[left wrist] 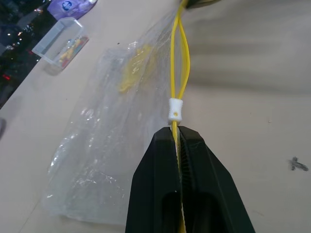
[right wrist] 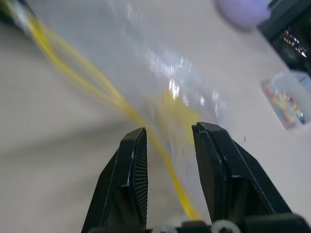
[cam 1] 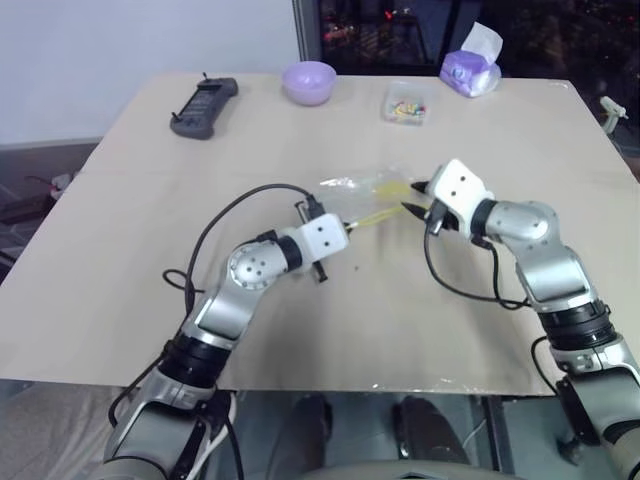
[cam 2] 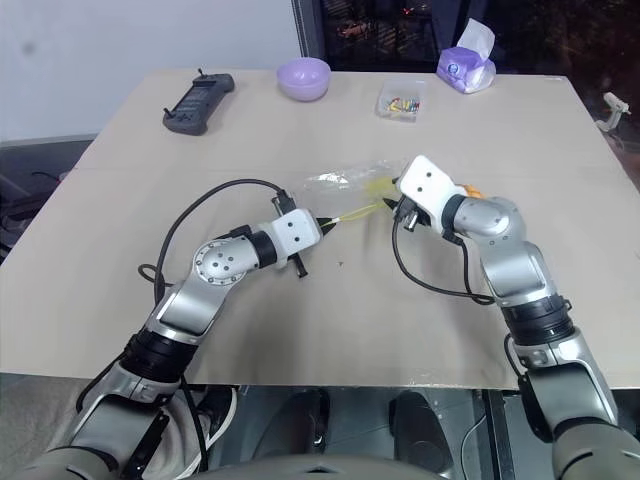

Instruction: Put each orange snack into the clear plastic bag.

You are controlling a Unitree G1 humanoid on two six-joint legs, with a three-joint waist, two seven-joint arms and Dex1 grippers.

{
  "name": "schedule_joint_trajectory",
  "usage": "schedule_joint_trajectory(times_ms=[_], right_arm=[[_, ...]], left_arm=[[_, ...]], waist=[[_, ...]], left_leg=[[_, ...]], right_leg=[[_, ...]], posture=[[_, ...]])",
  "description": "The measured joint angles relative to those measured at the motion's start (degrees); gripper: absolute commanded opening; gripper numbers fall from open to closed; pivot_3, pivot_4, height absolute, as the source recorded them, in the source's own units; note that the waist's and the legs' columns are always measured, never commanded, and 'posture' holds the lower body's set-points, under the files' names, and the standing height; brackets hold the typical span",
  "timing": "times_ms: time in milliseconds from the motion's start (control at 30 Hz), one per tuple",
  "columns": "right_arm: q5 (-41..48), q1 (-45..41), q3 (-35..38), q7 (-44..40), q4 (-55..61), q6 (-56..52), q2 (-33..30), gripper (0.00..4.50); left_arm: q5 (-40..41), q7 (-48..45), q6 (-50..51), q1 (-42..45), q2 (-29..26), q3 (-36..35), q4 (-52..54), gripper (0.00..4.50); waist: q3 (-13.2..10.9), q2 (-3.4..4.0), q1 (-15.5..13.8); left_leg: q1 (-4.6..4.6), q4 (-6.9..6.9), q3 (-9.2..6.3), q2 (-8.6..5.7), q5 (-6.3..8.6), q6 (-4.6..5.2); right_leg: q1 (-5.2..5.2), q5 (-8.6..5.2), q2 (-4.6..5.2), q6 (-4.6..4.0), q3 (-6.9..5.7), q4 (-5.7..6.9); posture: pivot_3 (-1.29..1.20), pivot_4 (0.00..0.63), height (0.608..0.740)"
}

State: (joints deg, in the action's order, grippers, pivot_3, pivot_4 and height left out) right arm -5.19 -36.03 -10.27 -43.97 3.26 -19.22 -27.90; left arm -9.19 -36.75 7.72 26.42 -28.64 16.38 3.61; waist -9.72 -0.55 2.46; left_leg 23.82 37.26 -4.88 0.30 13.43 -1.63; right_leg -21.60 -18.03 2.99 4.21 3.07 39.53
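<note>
Remote (cam 1: 205, 105) lies far left on the counter (cam 1: 120, 250), and I ignore it. Coming right, my left end effector (left wrist: 179, 141) is clenched on the yellow seal strip (left wrist: 181, 63) of the clear plastic bag (cam 1: 365, 190), just short of the white slider (left wrist: 175, 109); I judge this pinch is there to anchor one end of the mouth. The bag hangs between the two arms at mid-counter, its body trailing toward the far side. Right of it, my right end effector (right wrist: 167, 141) is released, jaws apart with the strip running between them, so it holds nothing; I'd guess it is re-seating for a pull on the mouth. Behind its wrist a sliver of orange (cam 2: 472, 189) shows, probably the orange snack, though I cannot be sure. Far behind sit a purple bowl (cam 1: 308, 82), a small clear box (cam 1: 405, 104) and a tissue pack (cam 1: 470, 70).
</note>
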Motion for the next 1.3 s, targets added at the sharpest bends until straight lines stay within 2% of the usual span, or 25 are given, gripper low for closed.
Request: schedule_joint_trajectory(times_ms=[67, 133, 300, 700, 1200, 1300], right_arm=[[3.50, 0.02, 0.45, -0.82, 2.91, -2.98, 2.08, 0.57], [4.68, 1.05, -0.34, -1.03, 3.69, -4.08, 3.22, 0.06], [4.79, 2.72, -2.90, -0.60, 3.36, -4.37, 5.07, 0.06], [4.78, 3.75, -3.30, 0.74, 0.37, -3.17, 6.19, 0.06], [13.19, 3.34, 2.07, 3.39, -2.48, -14.21, 9.13, 0.06], [9.74, 1.84, 0.07, 5.03, -6.02, -10.65, 8.27, 0.06]], left_arm=[[-0.28, 0.02, -0.57, 0.07, 0.27, 0.00, -0.39, 0.00], [-0.43, 0.24, -0.74, 0.14, 0.54, -0.03, -0.61, 0.00], [-0.76, 0.32, -0.74, 0.32, 1.35, -0.03, -0.96, 0.00], [-0.65, 0.17, -0.75, 0.32, 2.06, -0.07, -0.88, 0.00], [-0.37, -3.90, -6.78, 0.31, 0.25, 0.08, -0.84, 0.00], [-0.23, -4.77, -7.95, 0.31, 0.35, 0.14, -0.83, 0.00]], waist=[[0.00, 0.00, -0.02], [0.00, 0.00, -0.25], [0.00, 0.00, -0.12], [0.00, 0.00, -0.09], [0.00, 0.00, -0.04], [0.00, 0.00, -0.04]], left_leg=[[-0.01, 0.01, 0.00, 0.00, 0.00, 0.01], [-0.01, 0.07, -0.02, -0.02, 0.01, 0.02], [-0.01, 0.07, -0.02, -0.02, 0.00, 0.01], [-0.02, 0.08, -0.02, -0.02, 0.00, 0.01], [-0.04, 0.08, -0.01, -0.01, 0.01, 0.02], [-0.05, 0.08, 0.00, -0.01, 0.01, 0.02]], right_leg=[[0.00, 0.00, 0.00, 0.00, 0.00, 0.05], [0.01, 0.00, 0.00, 0.00, -0.02, 0.07], [-0.01, 0.00, 0.00, 0.00, -0.01, 0.12], [-0.01, -0.01, 0.00, 0.00, -0.01, 0.15], [-0.01, -0.01, -0.01, -0.01, -0.01, 0.17], [-0.02, -0.01, -0.01, 0.00, 0.00, 0.18]], posture=[[0.00, 0.150, 0.740], [0.00, 0.150, 0.740], [0.00, 0.150, 0.740], [0.00, 0.150, 0.740], [0.00, 0.150, 0.740], [0.00, 0.150, 0.740]])
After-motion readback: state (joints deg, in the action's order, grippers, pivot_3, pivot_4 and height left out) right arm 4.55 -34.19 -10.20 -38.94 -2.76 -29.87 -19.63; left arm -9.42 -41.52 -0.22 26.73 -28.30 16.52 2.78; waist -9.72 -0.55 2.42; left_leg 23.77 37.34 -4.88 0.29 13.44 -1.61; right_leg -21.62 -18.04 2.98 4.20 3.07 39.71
